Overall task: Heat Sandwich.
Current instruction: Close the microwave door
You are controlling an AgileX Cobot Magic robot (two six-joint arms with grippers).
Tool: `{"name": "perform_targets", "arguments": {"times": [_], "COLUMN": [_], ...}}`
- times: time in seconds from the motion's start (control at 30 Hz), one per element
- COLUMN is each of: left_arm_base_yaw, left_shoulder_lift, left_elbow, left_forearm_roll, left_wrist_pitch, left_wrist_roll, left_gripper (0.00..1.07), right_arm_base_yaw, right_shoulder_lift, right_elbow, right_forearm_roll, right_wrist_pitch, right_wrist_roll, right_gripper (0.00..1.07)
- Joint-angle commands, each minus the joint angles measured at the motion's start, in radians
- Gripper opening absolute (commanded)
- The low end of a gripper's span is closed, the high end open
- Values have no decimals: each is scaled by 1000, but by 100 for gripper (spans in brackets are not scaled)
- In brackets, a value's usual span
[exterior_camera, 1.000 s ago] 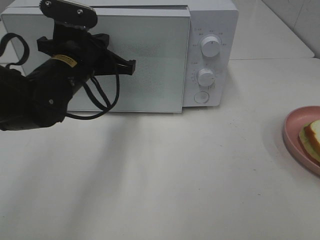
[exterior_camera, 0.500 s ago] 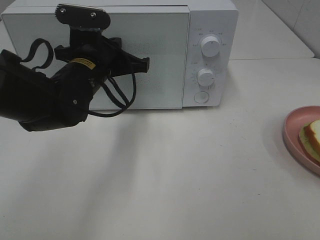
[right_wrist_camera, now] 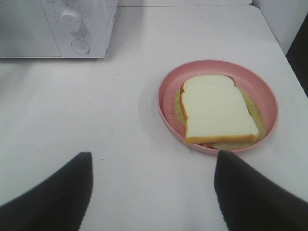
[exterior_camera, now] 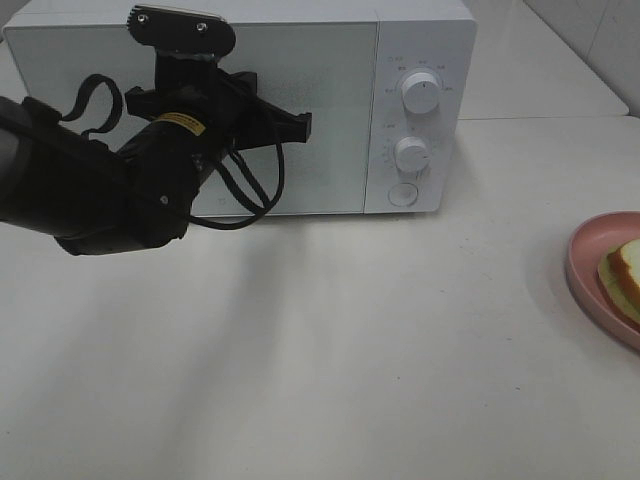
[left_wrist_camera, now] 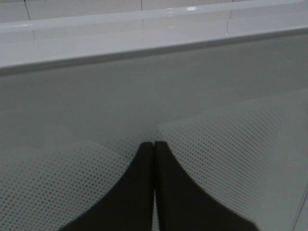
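near ground: bare white table (exterior_camera: pixel 330 380), nothing on its near and middle stretch in the high view.

right side, mid-depth: pink plate (exterior_camera: pixel 590 262) cut off by the right edge of the high view. sandwich (exterior_camera: pixel 624 275) lies flat in it, only a corner showing there. right wrist view gives it whole: sandwich (right_wrist_camera: pixel 217 109), white top slice with tan crust, pale green filling poking out around the edges, lying inside the pink plate (right_wrist_camera: pixel 168 111) and filling roughly the middle of it. nothing on top of it, nothing between it and the claw.

right gripper (right_wrist_camera: pixel 153 192): two dark fingertips spread wide, one each side of the frame, bare table between them. released, holding nothing. it sits on the near side of the plate, not touching plate or bread. not visible in the high view.

far: white microwave (exterior_camera: pixel 420 40) along the back of the table, door shut, dotted window across the door. control panel on its right end: upper knob (exterior_camera: pixel 422 91), lower knob (exterior_camera: pixel 411 155), round button (exterior_camera: pixel 402 194) beneath. open table lies between the microwave front and the plate, well apart.

left arm: bulky black, reaching in from the left in front of the microwave door, cable looped under it. left gripper (exterior_camera: pixel 290 126) points forward at the door window, off the table. left wrist view: left gripper (left_wrist_camera: pixel 154 144) clenched, fingers pressed together with only a seam between, grasping nothing, tips close against the perforated door window; contact cannot be told.
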Motion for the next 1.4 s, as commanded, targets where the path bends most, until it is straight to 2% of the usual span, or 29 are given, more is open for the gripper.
{"name": "perform_targets", "arguments": {"times": [0.03,0.3,0.57,0.73,0.77,0.87,0.97,1.2,1.3,1.33,1.4], "left_arm_base_yaw": [39,38,38,37,37,37,37,37,37,37,39], "left_shoulder_lift": [4,4,-59,-138,-173,-211,-280,-378,-452,-452,-506], "left_elbow": [-40,-40,-22,48,87,120,176,217,221,221,221], "left_forearm_roll": [-67,-66,-60,-58,-58,-54,-49,-21,70,70,116], "left_wrist_pitch": [-64,-63,89,123,166,206,303,511,683,683,807], "left_wrist_roll": [-11,-14,-44,-48,-50,-71,-115,-118,-118,-118,-118], "left_gripper": [0,0,0,0,0,0,0,0,0,0,0], "right_arm_base_yaw": [-4,-4,-4,-4,-4,-4,-4,-4,-4,-4,-4], "right_shoulder_lift": [-26,-26,-26,-26,-26,-26,-26,-26,-26,-26,-26], "right_elbow": [0,0,0,0,0,0,0,0,0,0,0], "right_forearm_roll": [-5,-5,-5,-5,-5,-5,-5,-5,-5,-5,-5], "right_wrist_pitch": [-5,-5,-5,-5,-5,-5,-5,-5,-5,-5,-5], "right_wrist_roll": [-14,-14,-14,-14,-14,-14,-14,-14,-14,-14,-14], "right_gripper": [69,69,69,69,69,69,69,69,69,69,69]}}
